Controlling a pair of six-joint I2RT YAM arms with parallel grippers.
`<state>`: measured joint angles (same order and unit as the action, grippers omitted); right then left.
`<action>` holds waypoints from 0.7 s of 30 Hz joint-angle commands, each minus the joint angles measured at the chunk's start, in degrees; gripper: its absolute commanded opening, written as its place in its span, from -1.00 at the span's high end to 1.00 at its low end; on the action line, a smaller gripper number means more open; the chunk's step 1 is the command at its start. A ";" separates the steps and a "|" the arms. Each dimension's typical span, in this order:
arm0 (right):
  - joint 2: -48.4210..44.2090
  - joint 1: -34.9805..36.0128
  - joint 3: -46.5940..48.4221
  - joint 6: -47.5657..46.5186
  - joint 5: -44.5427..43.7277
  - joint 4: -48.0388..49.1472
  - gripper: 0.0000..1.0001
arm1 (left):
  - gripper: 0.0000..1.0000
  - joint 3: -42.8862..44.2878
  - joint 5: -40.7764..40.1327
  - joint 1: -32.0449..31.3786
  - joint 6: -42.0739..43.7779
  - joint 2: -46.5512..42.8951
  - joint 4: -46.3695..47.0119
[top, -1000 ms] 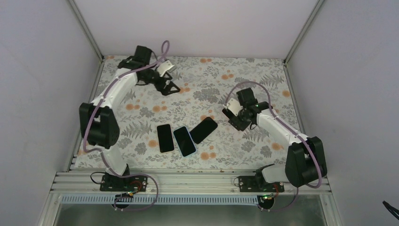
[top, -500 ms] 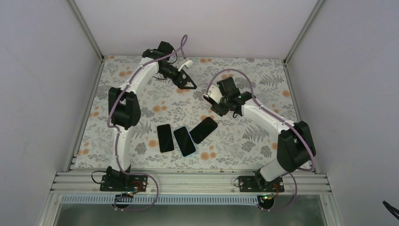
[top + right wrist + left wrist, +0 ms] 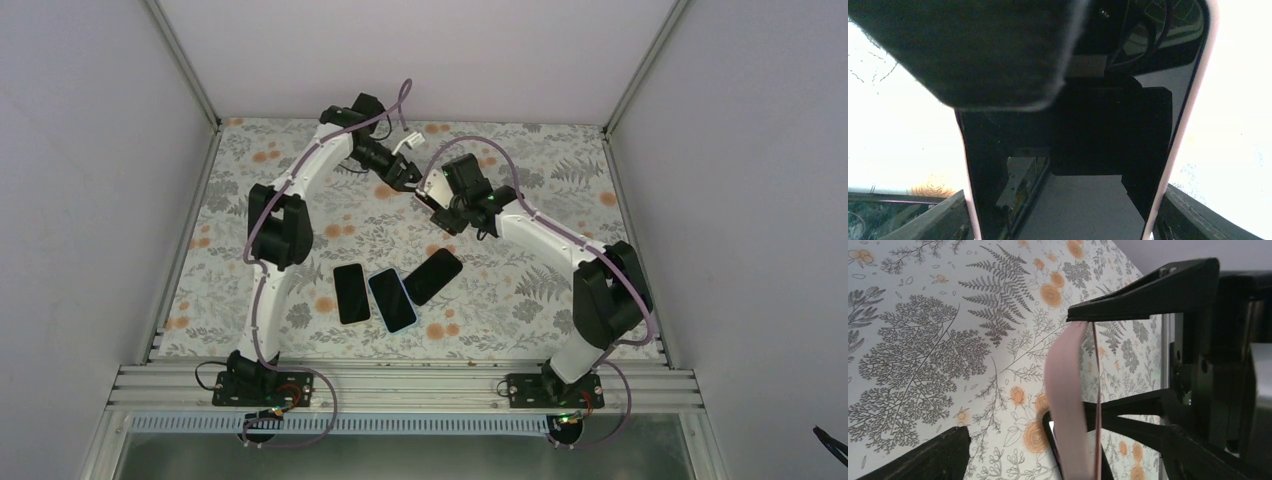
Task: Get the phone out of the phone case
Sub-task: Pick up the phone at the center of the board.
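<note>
The phone, black screen in a pale pink phone case, is held across its width by my right gripper, above the far middle of the table. From above, the right gripper meets my left gripper there. In the left wrist view the phone case stands edge-on, the phone's black rim showing beside it. It sits between the wide-open fingers of the left gripper, with the right gripper's black fingers clamped on it. A dark blurred finger covers the phone's top end.
Three dark phones lie side by side on the floral table near the middle front: one, another in a light blue case and a tilted one. Metal frame posts and grey walls close in the table's sides and back.
Both arms swung toward the far middle. The left gripper moved right, the right gripper carried the cased phone left and farther back, and the two now meet.
</note>
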<state>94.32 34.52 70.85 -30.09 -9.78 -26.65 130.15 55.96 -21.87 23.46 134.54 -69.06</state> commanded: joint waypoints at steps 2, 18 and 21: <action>0.51 1.10 4.37 1.51 -1.36 4.18 -0.19 | -0.73 2.93 3.85 -1.35 0.95 1.66 -2.68; 1.38 3.10 5.18 3.38 -1.94 4.58 -0.22 | 0.68 4.04 5.55 -1.77 2.82 2.77 -4.86; -1.00 3.09 4.60 3.70 -1.31 4.09 -0.36 | 0.79 4.27 5.14 -1.72 3.18 2.30 -5.07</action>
<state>96.12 37.08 74.00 -28.10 -11.40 -26.13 132.44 59.81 -22.98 24.40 136.90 -73.63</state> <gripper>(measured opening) 0.787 0.141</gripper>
